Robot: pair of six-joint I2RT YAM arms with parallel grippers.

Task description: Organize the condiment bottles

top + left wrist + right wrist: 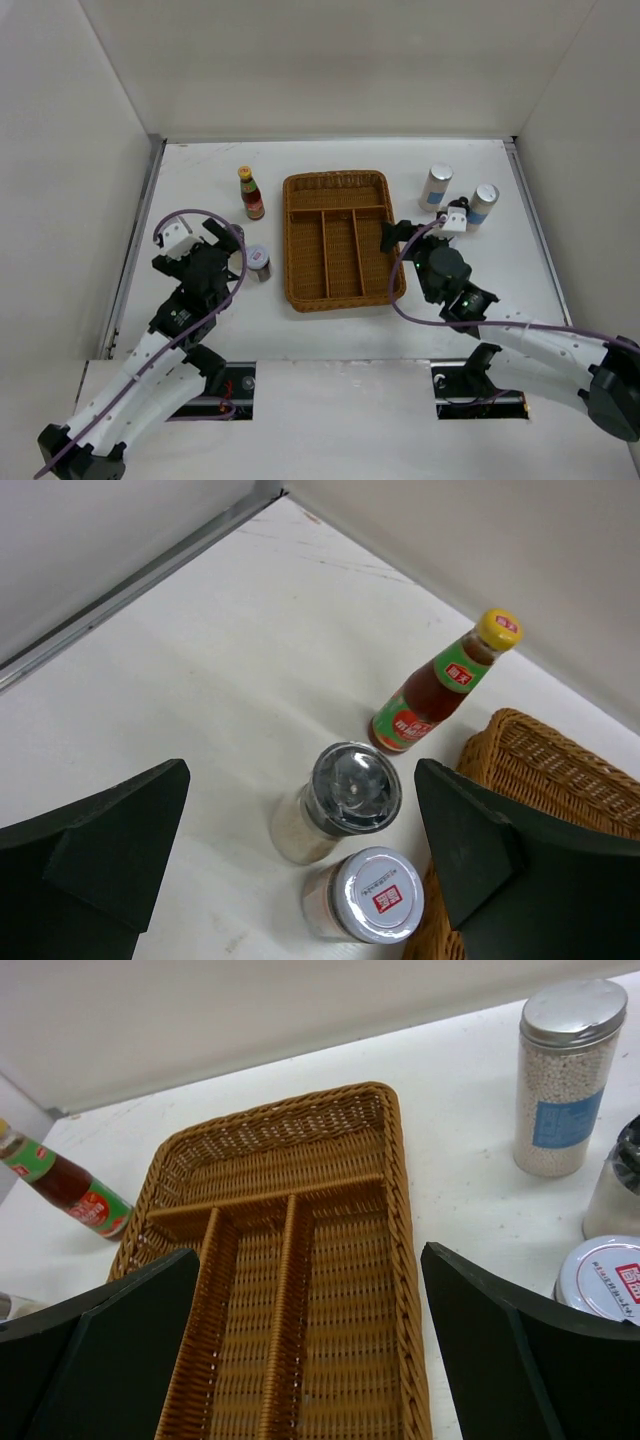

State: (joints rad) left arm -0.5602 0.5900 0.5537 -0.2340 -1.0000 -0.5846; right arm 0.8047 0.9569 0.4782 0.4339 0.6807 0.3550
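Condiment bottles all stand upright on the table [190, 175], none yet in the tray [397, 1210], so we judge the sorting hardly begun. They sit in two clusters flanking the tray, each within one arm's reach. We count one red sauce bottle [432, 692]. Near it, two short jars, a clear-capped jar [345, 802] and a labelled-lid jar [372, 895], sit in front of the left gripper [300, 800]. On the right are two tall cylinders [436, 186], a silver-lidded jar [605, 1278] and a dark-capped container [625, 1175] cut off at the edge. The right gripper [310, 1260] and the left are both spread wide, pinching nothing.
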